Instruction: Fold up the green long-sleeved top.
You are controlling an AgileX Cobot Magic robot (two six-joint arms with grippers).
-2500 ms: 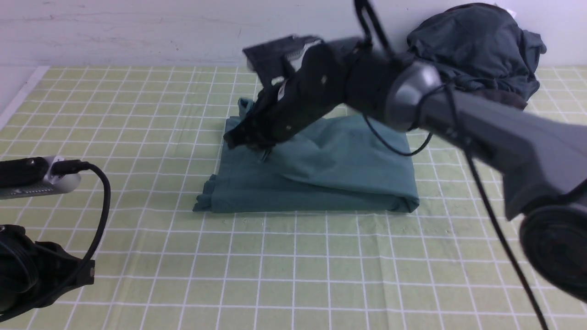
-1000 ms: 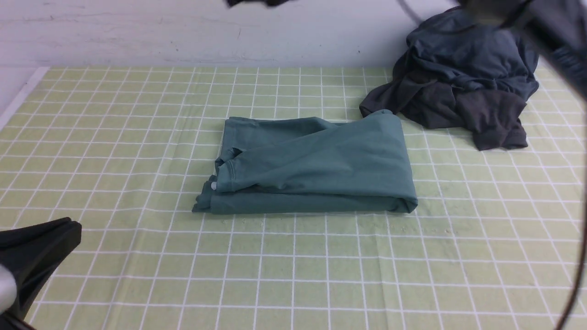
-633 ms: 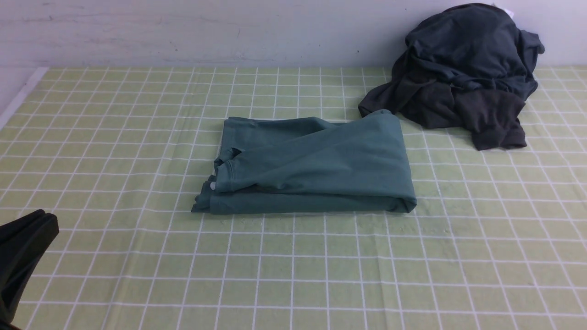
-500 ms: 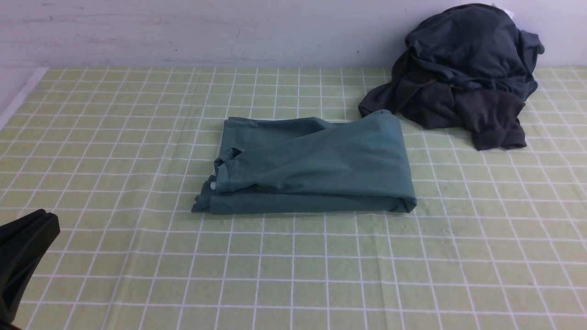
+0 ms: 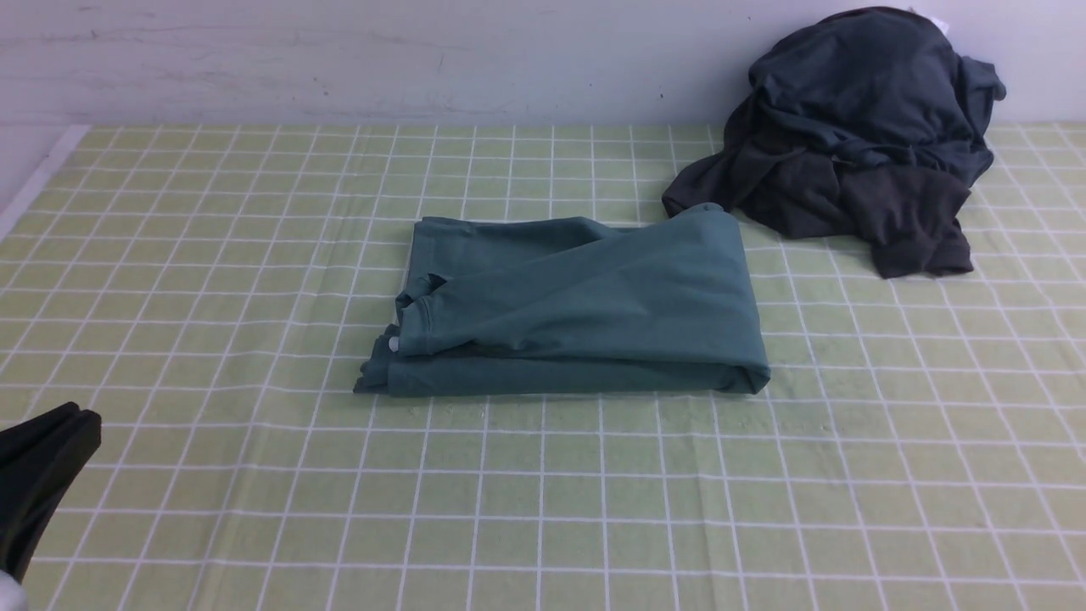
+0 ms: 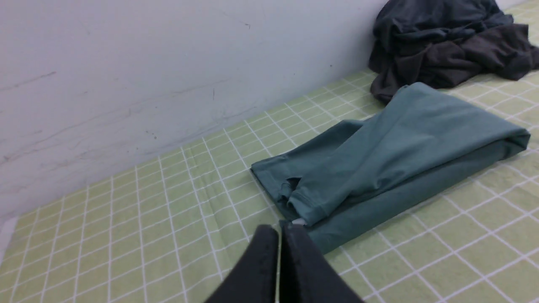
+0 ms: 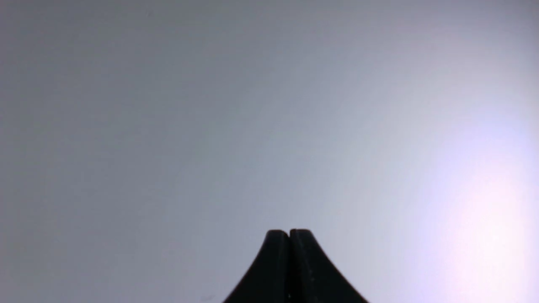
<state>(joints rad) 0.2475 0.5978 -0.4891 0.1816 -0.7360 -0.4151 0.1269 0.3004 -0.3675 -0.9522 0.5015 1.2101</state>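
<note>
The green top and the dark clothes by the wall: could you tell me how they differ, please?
The green top is teal; the dark clothes are slate-grey and charcoal. The green top lies folded in a flat rectangle; the dark clothes sit in a crumpled heap. Both rest on the checked tablecloth.

The left pincer fills the lower left of the front view as a matte black wedge with a blunt tip, and a sliver of pale grey casing sits in the very corner. At the bottom centre of its wrist view it is two smooth black fingers with rounded tips, widening downward. The right pincer looks alike: black, round-tipped, flaring, with a thin seam down the middle.
</note>
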